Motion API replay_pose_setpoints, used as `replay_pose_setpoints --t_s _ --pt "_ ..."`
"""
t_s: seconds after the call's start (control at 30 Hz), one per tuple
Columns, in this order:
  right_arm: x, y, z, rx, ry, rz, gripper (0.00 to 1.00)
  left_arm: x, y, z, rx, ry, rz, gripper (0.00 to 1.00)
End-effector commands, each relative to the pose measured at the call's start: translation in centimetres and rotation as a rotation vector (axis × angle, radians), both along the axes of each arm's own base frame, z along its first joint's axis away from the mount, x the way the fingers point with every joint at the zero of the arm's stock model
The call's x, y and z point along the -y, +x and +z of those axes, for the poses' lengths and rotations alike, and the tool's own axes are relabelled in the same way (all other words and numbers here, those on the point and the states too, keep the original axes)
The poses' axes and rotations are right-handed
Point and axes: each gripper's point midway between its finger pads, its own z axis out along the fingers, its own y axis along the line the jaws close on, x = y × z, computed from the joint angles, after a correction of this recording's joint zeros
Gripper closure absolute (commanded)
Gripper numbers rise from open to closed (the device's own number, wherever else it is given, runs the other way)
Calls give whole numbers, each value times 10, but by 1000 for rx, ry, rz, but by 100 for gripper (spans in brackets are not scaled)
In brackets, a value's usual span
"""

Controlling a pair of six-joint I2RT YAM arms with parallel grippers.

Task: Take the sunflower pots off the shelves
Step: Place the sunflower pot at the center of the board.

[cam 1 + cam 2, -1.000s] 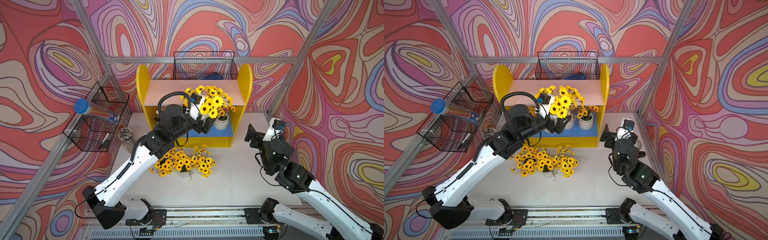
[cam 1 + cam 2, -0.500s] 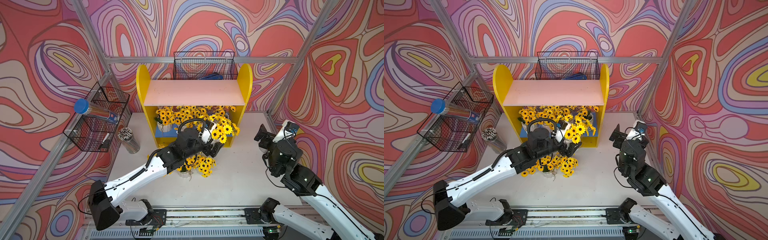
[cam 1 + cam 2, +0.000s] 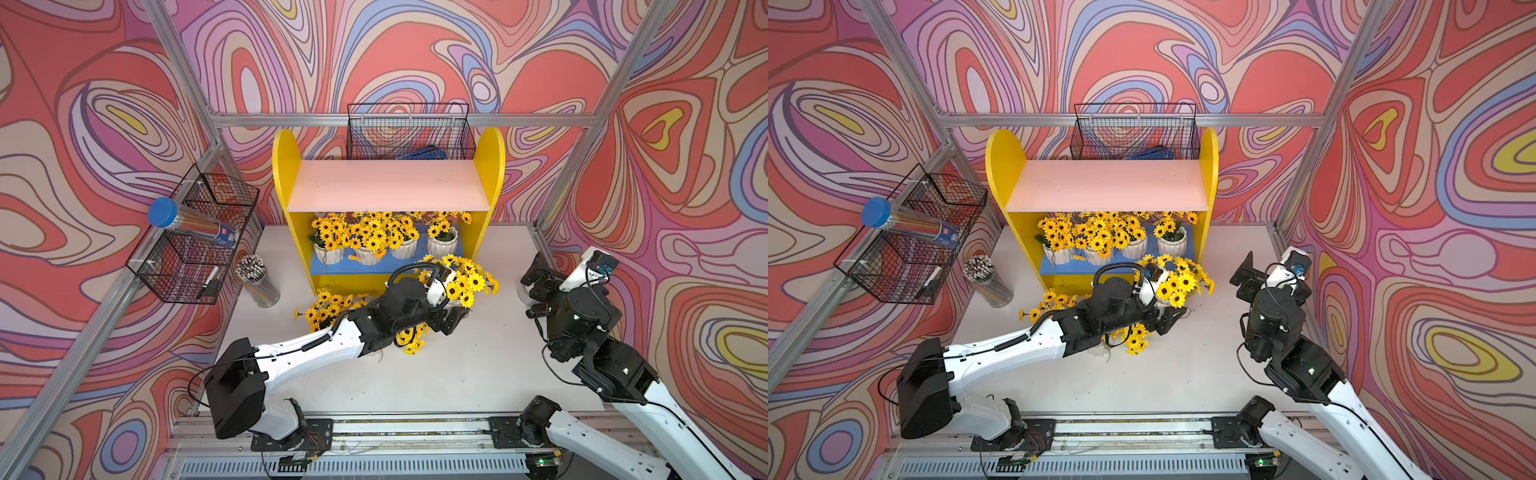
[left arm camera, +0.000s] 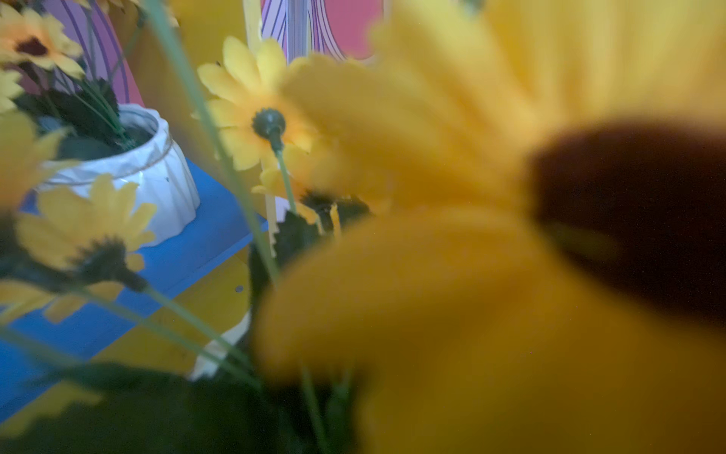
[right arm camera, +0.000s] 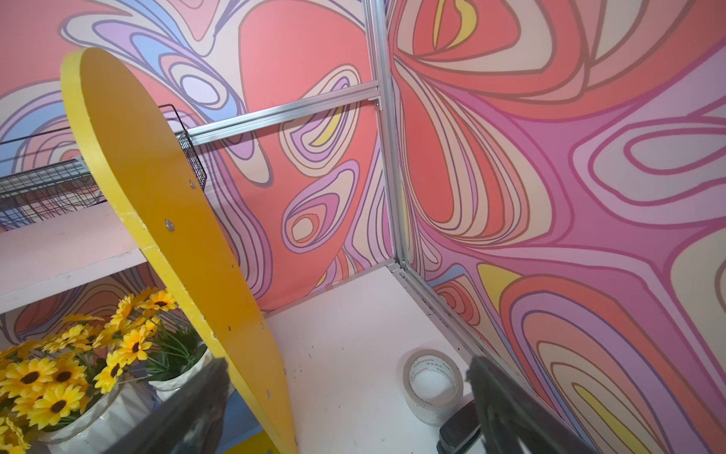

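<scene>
The shelves (image 3: 388, 185) stand at the back. Their pink upper board is bare. Several sunflower pots (image 3: 368, 254) crowd the blue lower board (image 3: 332, 270). My left gripper (image 3: 452, 318) is shut on one more sunflower pot (image 3: 463, 280), well above the table in front of the shelves' right side. Blurred petals fill the left wrist view and hide the jaws there, while a pot (image 4: 149, 177) shows on the blue board. More sunflowers (image 3: 328, 309) lie on the table under my left forearm. My right gripper (image 5: 349, 393) hangs open and empty beside the yellow side panel (image 5: 165, 220).
A wire basket (image 3: 195, 249) with a blue-capped tube hangs on the left frame, with a clear cup of pencils (image 3: 257, 278) below it. Another wire basket (image 3: 409, 133) hangs behind the shelves. A tape roll (image 5: 432, 383) and a black stapler (image 5: 459, 432) sit by the right wall.
My left gripper has brought a sunflower pot from the pink upper board down toward the table in front of the shelves. The right arm has drawn back toward the right wall.
</scene>
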Motion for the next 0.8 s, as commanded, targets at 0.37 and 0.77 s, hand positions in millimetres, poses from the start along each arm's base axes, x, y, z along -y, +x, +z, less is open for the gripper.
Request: replay_pose_setpoints --t_s 0.37,0.77 --pt "-1 3 -21 -52 -43 -3 2 45 11 -23 -37 -134 -12 100" --pt "-3 3 -22 -52 -46 9 2 75 14 -75 -107 -109 -36 100"
